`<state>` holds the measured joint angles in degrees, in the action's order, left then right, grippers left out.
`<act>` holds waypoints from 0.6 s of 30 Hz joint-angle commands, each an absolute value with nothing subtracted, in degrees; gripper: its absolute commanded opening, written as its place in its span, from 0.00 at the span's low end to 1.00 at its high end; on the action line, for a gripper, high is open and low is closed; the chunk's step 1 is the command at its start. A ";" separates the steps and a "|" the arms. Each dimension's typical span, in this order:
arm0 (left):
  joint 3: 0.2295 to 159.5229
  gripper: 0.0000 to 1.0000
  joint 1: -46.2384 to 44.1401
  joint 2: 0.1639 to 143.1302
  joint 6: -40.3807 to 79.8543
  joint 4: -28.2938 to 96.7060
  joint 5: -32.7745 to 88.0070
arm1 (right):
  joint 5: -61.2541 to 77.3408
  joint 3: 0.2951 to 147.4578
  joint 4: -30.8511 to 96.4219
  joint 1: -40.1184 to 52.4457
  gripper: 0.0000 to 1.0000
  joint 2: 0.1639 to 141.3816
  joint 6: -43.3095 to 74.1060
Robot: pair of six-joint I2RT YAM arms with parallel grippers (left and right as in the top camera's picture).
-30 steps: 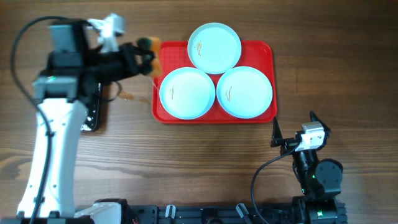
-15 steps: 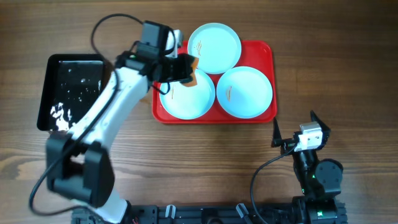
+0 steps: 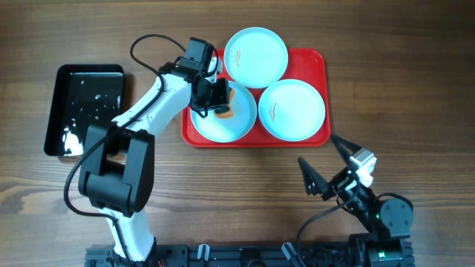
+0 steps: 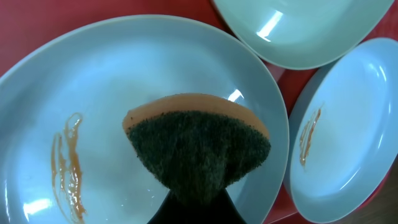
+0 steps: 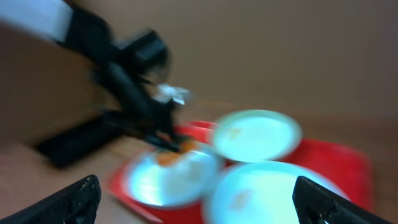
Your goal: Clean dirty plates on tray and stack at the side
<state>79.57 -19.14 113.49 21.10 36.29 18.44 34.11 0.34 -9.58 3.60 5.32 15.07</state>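
End effector (image 3: 221,99) clamps sponge (image 4: 198,149) (over plate (image 4: 93,87))

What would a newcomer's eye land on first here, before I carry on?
The red tray in the middle of the table stands out most, carrying three pale blue plates streaked with orange-brown smears. The left gripper holds a green-and-orange sponge over the left-hand plate. The right gripper hangs wide open near the front edge, and a wet black tray lies far left.
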 commanded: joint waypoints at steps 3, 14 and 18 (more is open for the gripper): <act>79.29 0.04 -17.28 113.82 26.20 37.10 18.13 | 37.45 0.71 -26.02 3.90 1.00 5.32 39.27; 78.96 0.04 -17.26 113.82 25.96 38.17 18.13 | 42.59 38.68 3.73 3.90 1.00 28.69 10.07; 78.96 0.04 -17.26 113.82 25.96 38.17 18.13 | 39.94 60.73 29.50 3.90 1.00 45.19 -2.90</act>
